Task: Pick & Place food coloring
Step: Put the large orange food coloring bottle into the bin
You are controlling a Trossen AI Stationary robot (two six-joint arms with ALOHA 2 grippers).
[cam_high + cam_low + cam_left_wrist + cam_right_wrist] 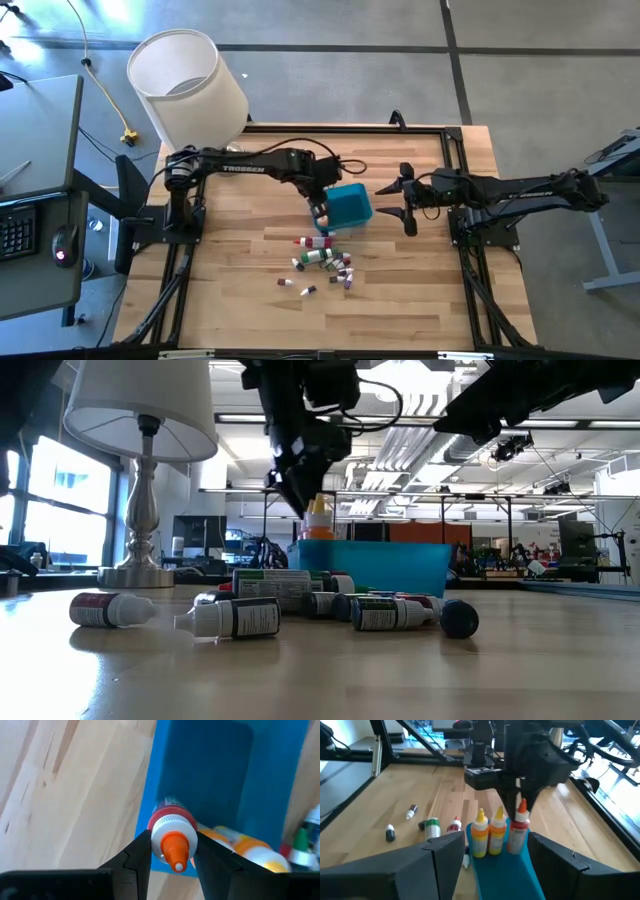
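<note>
A small teal-blue bin (350, 203) stands mid-table. My left gripper (320, 212) hangs over its near-left corner, shut on a red-labelled food coloring bottle (171, 827) with a white collar and an orange tip. Two yellow-orange bottles (487, 834) stand upright in the bin beside it. Several more food coloring bottles (322, 262) lie on their sides on the wood just near of the bin, and they also show in the low view (262, 612). My right gripper (387, 200) is open and level, just right of the bin, touching nothing. My left gripper pinches the red-labelled bottle between its two fingers (141, 854) at the white collar (172, 826) below the orange tip. The fingers come from above, pointing down. The bottle stands upright with its lower part inside the bin (518, 834). Whether its base touches the bin floor is hidden.
A white lampshade (188, 85) on a metal lamp stands at the table's far-left corner. The black frame rails (455, 160) run along the table edges. Bare wood lies near of the scattered bottles and toward the left edge. A desk with a keyboard and mouse (62, 245) stands left of the table.
</note>
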